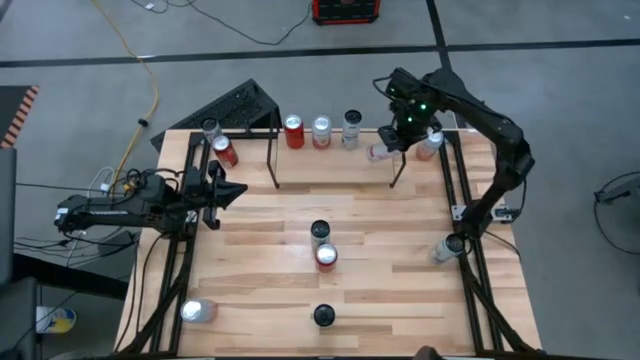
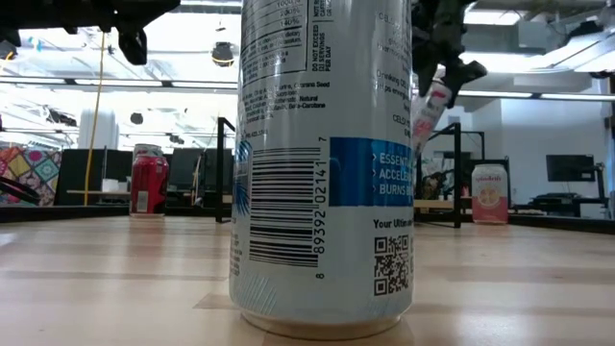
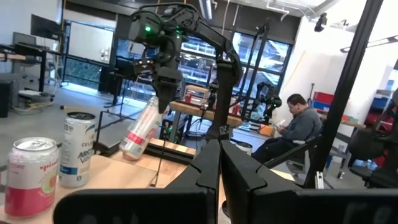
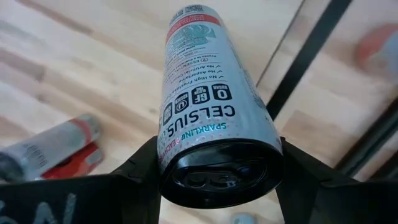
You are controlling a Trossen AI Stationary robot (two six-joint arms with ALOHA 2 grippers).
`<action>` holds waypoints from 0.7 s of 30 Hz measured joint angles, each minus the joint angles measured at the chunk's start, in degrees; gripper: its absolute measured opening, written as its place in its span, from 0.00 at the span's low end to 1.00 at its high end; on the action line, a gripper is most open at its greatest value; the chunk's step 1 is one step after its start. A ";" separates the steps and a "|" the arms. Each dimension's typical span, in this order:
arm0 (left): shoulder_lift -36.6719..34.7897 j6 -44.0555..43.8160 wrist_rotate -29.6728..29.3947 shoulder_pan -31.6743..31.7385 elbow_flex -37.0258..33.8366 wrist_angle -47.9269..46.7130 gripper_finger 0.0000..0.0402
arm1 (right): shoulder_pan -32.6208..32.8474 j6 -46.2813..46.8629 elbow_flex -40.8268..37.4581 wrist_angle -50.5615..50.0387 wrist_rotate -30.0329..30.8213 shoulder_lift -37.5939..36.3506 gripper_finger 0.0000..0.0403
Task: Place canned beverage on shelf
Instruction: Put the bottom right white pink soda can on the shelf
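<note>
Slim canned beverage (image 4: pixel 214 106): white-and-silver body with a red-pink band near its far end, dark lettering reading "CELSIUS" and "SPARKLING", dark top with its pull tab facing the wrist camera. Held tilted and off the wood, in the right pincer (image 4: pixel 217 165), whose two dark fingers clamp the can's sides near the top, standing partly apart around it. Location: far right part of the surface (image 1: pixel 400 250), over the right end of the shelf (image 1: pixel 335 150), a low rack of thin black rods on slender legs at the far edge. In the left wrist view the same can (image 3: pixel 140 130) hangs slanted beneath that arm. On the shelf stand three cans in a row: a red can (image 1: pixel 294 131), a pale can (image 1: pixel 321 131) and a white can with dark print (image 1: pixel 351 128). Left pincer (image 1: pixel 236 190): fully closed, empty, at the left side of the surface. Elsewhere on the wood (loose stock): two cans near centre (image 1: pixel 322 245), a dark-topped can (image 1: pixel 323 316) close to the near edge, a silver can (image 1: pixel 196 311) at the near left.
</note>
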 joint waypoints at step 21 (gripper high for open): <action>0.00 -3.71 -0.06 0.00 0.48 0.50 0.00 | 2.47 -1.96 -0.08 0.05 2.64 9.51 0.55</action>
